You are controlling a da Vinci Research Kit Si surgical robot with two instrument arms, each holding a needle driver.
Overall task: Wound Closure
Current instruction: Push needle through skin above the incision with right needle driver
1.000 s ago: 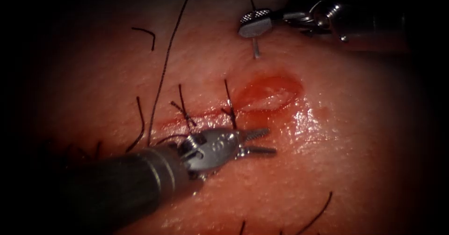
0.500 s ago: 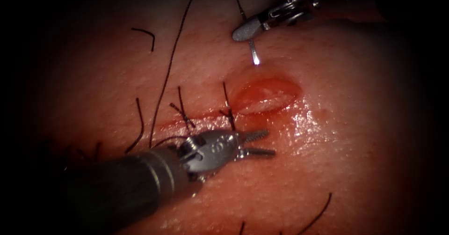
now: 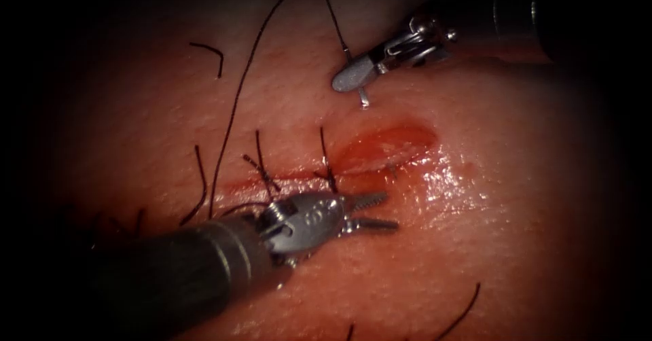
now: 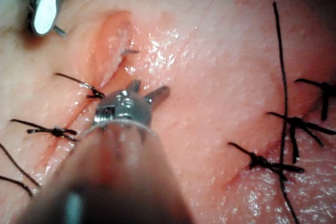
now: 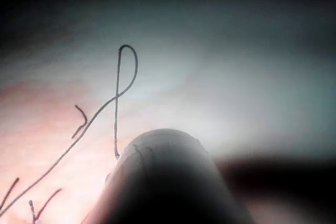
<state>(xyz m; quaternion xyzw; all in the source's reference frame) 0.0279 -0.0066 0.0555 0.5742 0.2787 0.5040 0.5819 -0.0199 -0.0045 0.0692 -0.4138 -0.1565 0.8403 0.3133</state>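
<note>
The cut in the tissue (image 3: 475, 246) is stitched along its left stretch and gapes at its right end (image 3: 387, 144), wet with red fluid. Just beyond the gaping part, my right tool (image 3: 343, 81) is shut on the curved needle (image 3: 364, 98) near its tail. The needle enters the tissue at the cut's far edge, and a small grey tip (image 3: 392, 170) shows inside the cut, also seen as the needle tip (image 4: 128, 52) from the left wrist. Thread (image 3: 333, 22) rises from the needle's tail. My left tool (image 3: 373, 210) lies open on the near side, holding nothing.
Two knotted stitches (image 3: 261, 166) (image 3: 326, 168) cross the closed stretch of the cut. A long loose thread (image 3: 238, 96) runs down the left side. Cut ends of thread (image 3: 210, 50) lie about. Another stitched cut (image 4: 273, 163) shows from the left wrist. The thread loops (image 5: 126, 66) ahead of the right shaft.
The right tool swung left and down and turned its wrist, driving the needle into the far edge. The gap has narrowed and the tip now shows inside it. The left tool stayed put.
</note>
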